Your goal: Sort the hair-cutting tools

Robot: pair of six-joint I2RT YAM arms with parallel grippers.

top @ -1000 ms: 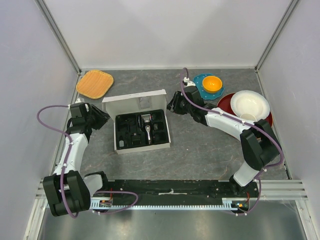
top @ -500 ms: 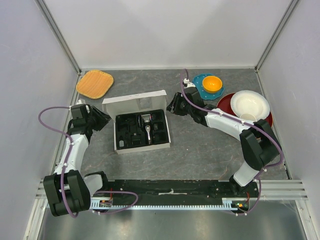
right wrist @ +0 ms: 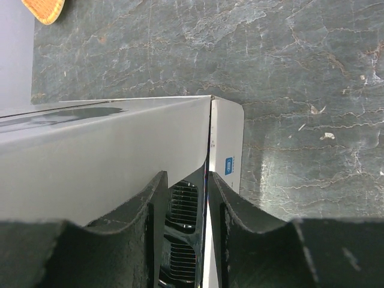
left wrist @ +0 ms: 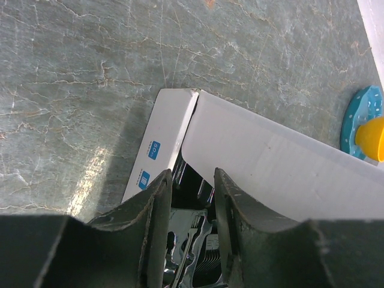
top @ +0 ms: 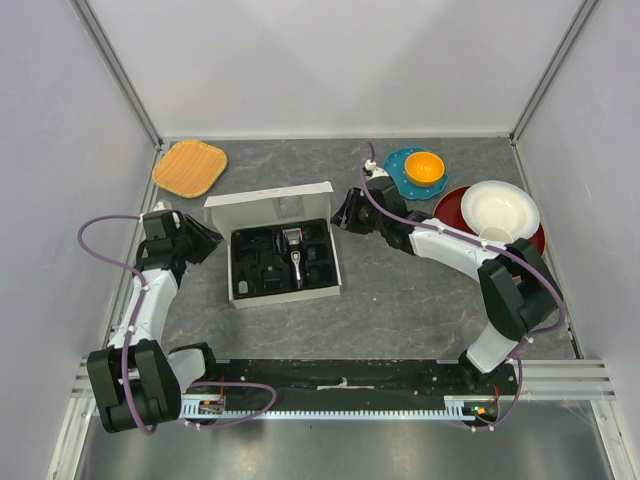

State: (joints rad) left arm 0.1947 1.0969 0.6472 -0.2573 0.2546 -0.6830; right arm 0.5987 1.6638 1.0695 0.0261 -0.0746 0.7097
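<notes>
top view, clipper (top: 294, 252): lying in the black tray (top: 255, 268) of the white box (top: 268, 203), long axis running 12 to 6.
top view, left gripper (top: 205, 240): hanging at the box's 9 o'clock side, with the clipper sitting at its 3 o'clock.
top view, right gripper (top: 345, 212): hanging at the box's 2 o'clock corner, with the clipper at its 7 o'clock. This is looking like the nearer arm.
left wrist, jaws: standing partly open and gripping nothing visible. Tray and some silver metal are showing through the gap, with the lid (left wrist: 270, 150) rising at 2 o'clock.
right wrist, jaws: standing partly open and gripping nothing visible. The box's side wall edge is running through the gap.
next reach: probably calling for both arms, swinging the box's lid down over the tray.
</notes>
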